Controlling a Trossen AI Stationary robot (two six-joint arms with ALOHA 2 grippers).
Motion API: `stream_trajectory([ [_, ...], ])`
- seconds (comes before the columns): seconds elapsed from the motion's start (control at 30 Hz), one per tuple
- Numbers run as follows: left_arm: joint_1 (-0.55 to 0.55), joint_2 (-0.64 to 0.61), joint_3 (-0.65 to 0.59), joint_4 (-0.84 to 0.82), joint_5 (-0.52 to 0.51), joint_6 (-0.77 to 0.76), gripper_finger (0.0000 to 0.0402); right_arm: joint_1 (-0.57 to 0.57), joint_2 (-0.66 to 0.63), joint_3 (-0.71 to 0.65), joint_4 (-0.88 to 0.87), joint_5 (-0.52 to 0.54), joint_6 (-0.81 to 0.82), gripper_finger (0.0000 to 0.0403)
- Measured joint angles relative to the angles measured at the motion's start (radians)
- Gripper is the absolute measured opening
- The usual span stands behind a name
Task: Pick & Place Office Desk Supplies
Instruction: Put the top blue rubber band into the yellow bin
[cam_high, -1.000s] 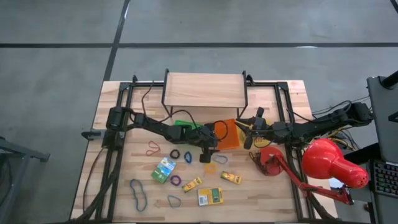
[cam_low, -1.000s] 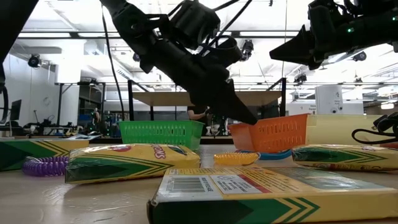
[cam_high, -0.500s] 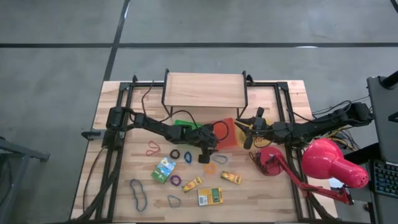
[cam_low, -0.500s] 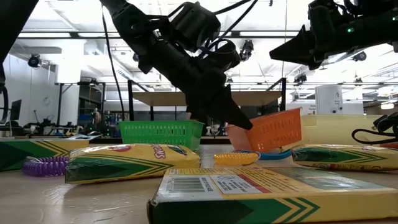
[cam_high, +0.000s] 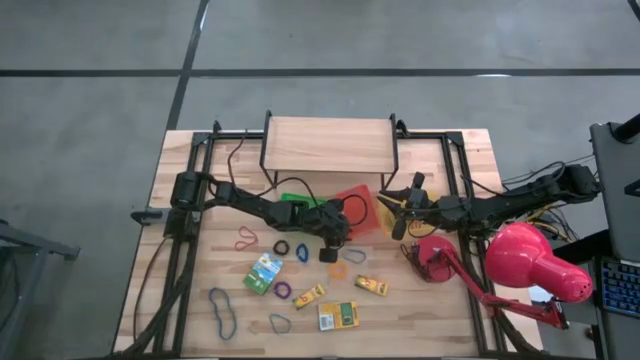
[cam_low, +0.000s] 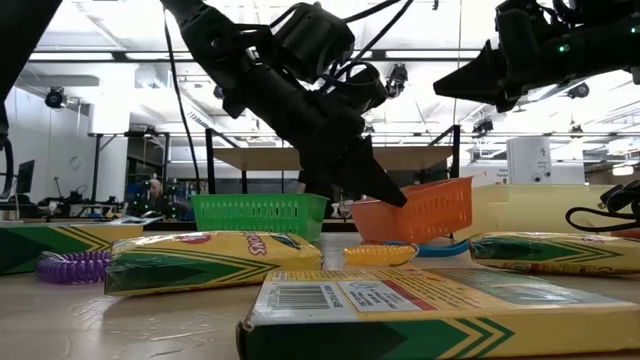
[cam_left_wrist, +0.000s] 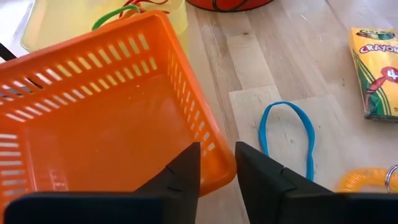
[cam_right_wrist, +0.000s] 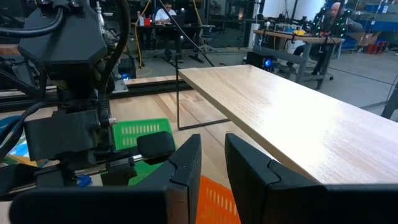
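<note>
1. Nearest the front table edge lie the office desk supplies: flat printed cardboard crayon boxes (cam_high: 338, 316), matte and sharp-cornered, with thin limp rubber bands (cam_high: 222, 311) scattered on the pale wood to the left.
2. Farther back, near the middle, a blue band loop (cam_left_wrist: 286, 133) lies flat just in front of the orange tray (cam_high: 360, 211), beside a coiled yellow band (cam_high: 339, 271). None of the supplies is lifted.
3. The left gripper (cam_left_wrist: 217, 163) straddles the tray's near rim, a finger on either side of the thin slotted plastic wall; the tray sits tilted. I judge it clenched on the tray, not on a supply.
4. Risks: the smooth, flexible lattice wall could bend or slip from the narrow pinch; further tipping may shove the tray against the green tray (cam_high: 298, 202) beside it.
5. Farther right, the right gripper (cam_high: 398, 214) hangs above the table, fingers narrowly parted, holding nothing; its arm passes close to the glossy red lamp (cam_high: 535, 263).
</note>
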Motion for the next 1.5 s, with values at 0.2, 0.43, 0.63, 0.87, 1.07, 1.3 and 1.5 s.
stream_trajectory([
  [0.2, 0.0, -0.001, 0.0, -0.062, 0.002, -0.004, 0.0078, 0.0, 0.0, 0.0, 0.0, 0.0, 0.001, 0.0068],
  [0.43, -0.002, -0.021, 0.027, -0.175, 0.002, -0.015, 0.0073, 0.0, 0.0, 0.0, 0.0, 0.0, 0.001, 0.0068],
  [0.63, -0.012, -0.068, 0.043, -0.194, 0.002, -0.015, 0.0073, 0.0, 0.0, 0.0, -0.001, 0.0, 0.0, 0.0068],
  [0.87, -0.018, -0.091, 0.042, -0.228, 0.002, -0.004, 0.0073, 0.0, 0.0, 0.0, 0.001, 0.0, 0.001, 0.0068],
  [1.07, -0.053, -0.143, 0.039, -0.178, 0.041, 0.047, 0.008, 0.0, 0.0, 0.0, 0.001, 0.0, 0.0, 0.0068],
  [1.3, -0.104, -0.332, -0.04, -0.117, 0.057, 0.168, 0.0094, 0.0, 0.0, 0.0, 0.001, 0.0, 0.001, 0.0068],
  [1.5, -0.108, -0.592, -0.247, -0.06, 0.066, 0.178, 0.0096, 0.0, 0.0, 0.0, 0.0, 0.0, 0.0, 0.0068],
])
